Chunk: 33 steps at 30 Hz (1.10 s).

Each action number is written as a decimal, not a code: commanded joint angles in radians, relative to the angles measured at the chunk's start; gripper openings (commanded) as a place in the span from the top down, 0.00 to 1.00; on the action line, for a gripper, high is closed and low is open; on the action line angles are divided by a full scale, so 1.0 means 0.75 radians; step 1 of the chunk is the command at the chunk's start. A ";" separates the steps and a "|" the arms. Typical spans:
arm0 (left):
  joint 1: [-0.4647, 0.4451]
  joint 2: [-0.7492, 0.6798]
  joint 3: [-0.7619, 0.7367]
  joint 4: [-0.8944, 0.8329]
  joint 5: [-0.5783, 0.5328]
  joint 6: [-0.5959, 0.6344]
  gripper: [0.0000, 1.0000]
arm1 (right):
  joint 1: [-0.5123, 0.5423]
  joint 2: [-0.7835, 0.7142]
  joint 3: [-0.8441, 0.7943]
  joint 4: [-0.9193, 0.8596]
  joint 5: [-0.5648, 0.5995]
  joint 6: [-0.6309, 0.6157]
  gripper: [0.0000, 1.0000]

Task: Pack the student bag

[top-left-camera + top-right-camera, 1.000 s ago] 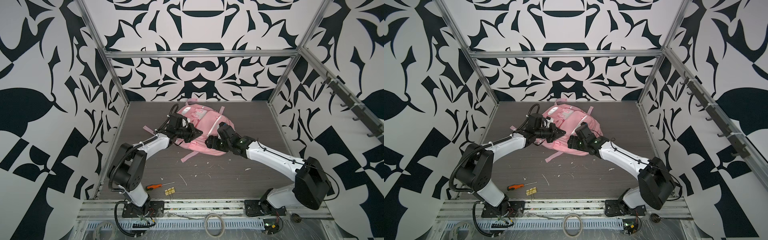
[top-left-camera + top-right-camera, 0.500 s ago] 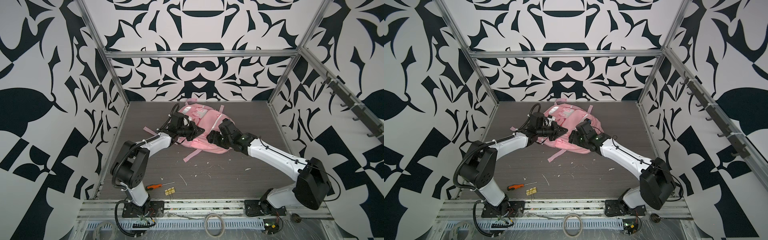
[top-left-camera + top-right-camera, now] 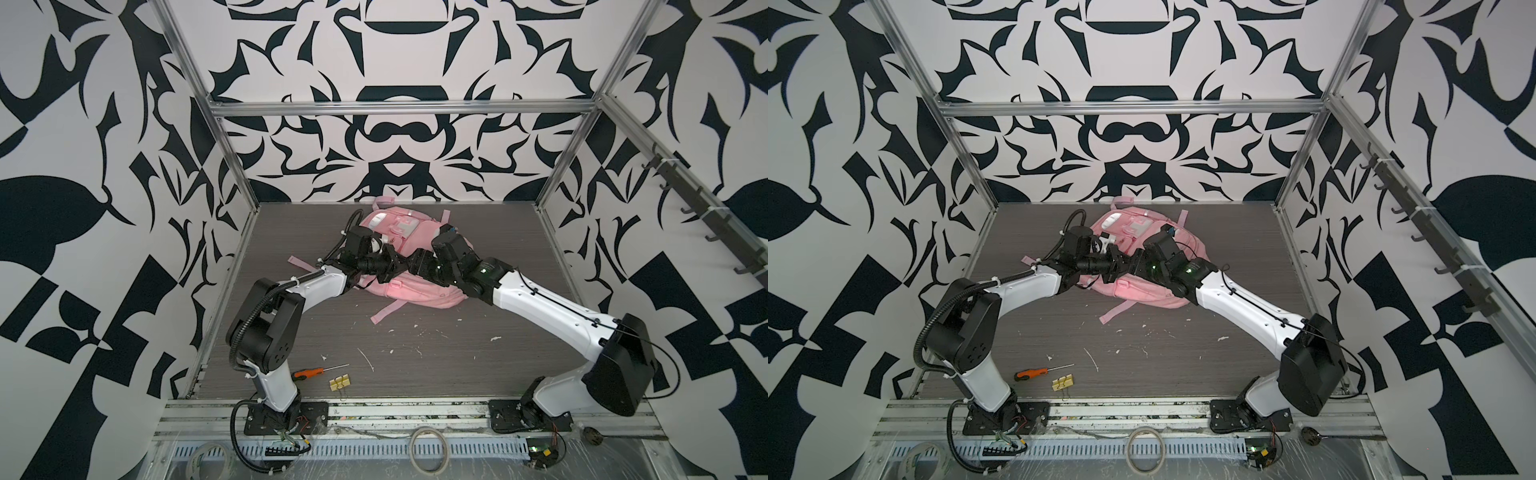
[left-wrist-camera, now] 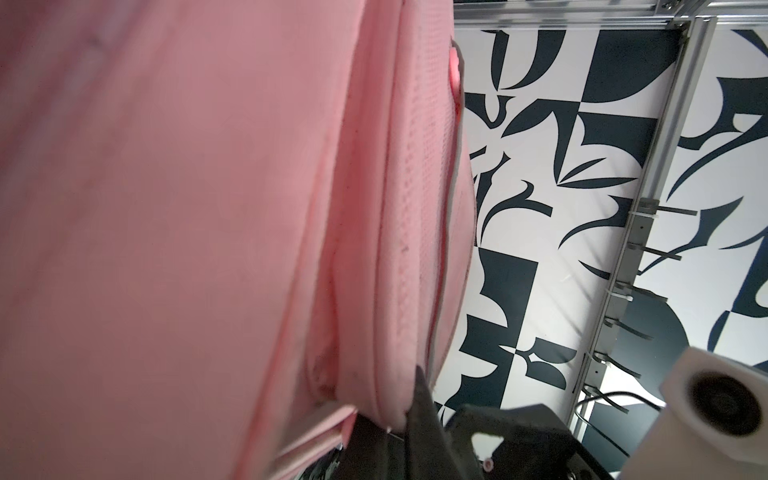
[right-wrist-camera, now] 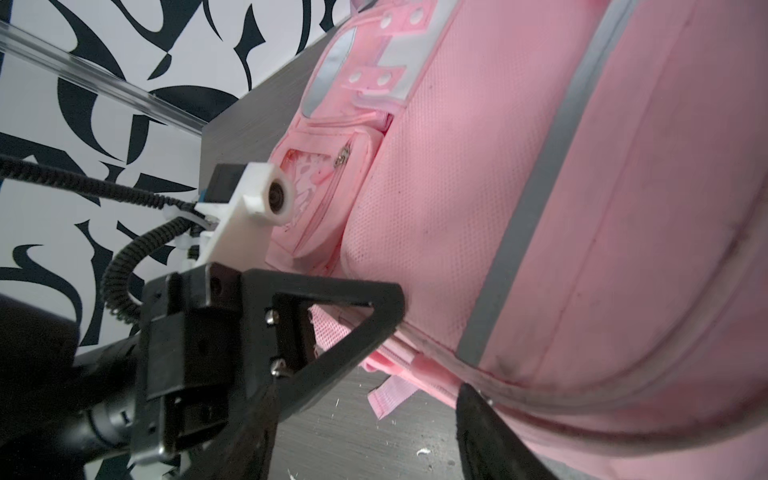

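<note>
Right jaws advanced along student bag [image 3: 419,291]

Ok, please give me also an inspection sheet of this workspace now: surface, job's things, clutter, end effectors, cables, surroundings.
Surface: dark wood-grain table, scattered white scraps.
Job's things: pink student bag lying at the back middle, straps spread.
Clutter: orange screwdriver and yellow binder clips near the front edge.
End effectors: left end effector shut on the student bag's fabric; right end effector at the bag, open.
Cables: black corrugated hose on the left arm; cable loop below the front rail.
Surroundings: black-and-white patterned walls, aluminium frame, hook rail on the right wall.
</note>
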<state>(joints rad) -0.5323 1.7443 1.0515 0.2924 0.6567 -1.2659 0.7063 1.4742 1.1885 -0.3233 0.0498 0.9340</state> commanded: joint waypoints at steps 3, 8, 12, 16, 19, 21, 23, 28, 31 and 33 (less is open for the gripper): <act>-0.016 0.003 0.093 0.155 0.090 0.004 1.00 | -0.015 -0.007 0.024 -0.070 0.062 0.005 0.47; -0.015 0.023 0.109 0.170 0.092 -0.009 1.00 | -0.029 -0.055 -0.068 -0.097 0.069 0.066 0.46; -0.016 0.024 0.106 0.163 0.090 -0.008 1.00 | -0.048 -0.064 -0.105 -0.056 0.040 0.102 0.47; -0.019 0.038 0.102 0.188 0.088 -0.019 1.00 | -0.048 -0.069 -0.091 -0.101 0.047 0.093 0.46; -0.024 0.038 0.101 0.196 0.087 -0.020 1.00 | -0.065 -0.064 -0.144 -0.031 0.067 0.093 0.45; -0.026 0.036 0.092 0.196 0.086 -0.020 1.00 | -0.073 -0.024 -0.129 -0.014 0.075 0.051 0.45; -0.029 0.034 0.083 0.198 0.088 -0.019 1.00 | -0.087 0.014 -0.117 0.029 0.063 0.034 0.45; -0.029 0.031 0.087 0.205 0.096 -0.020 1.00 | -0.093 0.080 -0.094 0.093 0.056 0.018 0.45; -0.033 0.027 0.088 0.201 0.096 -0.018 1.00 | -0.095 0.128 -0.079 0.102 0.039 0.021 0.46; -0.037 0.030 0.091 0.202 0.097 -0.018 1.00 | -0.095 0.152 -0.071 0.098 0.044 0.019 0.47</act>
<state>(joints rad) -0.5369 1.7912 1.0805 0.3099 0.6239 -1.2888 0.6430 1.5448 1.1072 -0.2993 0.0673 0.9627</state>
